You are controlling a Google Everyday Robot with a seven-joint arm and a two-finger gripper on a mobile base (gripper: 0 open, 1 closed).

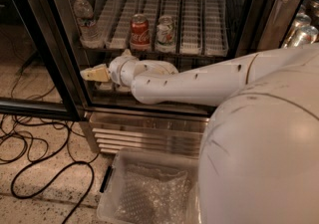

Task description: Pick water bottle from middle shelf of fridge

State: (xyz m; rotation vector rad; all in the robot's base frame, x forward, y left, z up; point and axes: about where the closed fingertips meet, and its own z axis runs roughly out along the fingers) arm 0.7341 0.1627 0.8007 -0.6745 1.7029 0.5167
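Clear ribbed plastic bottle; white plastic-tracked shelf; fridge with shiny steel base. The matt cream gripper hangs below the shelf's left end.

Smooth white arm, rounded, dotted with dark dimples — pale cream tool at its tip.
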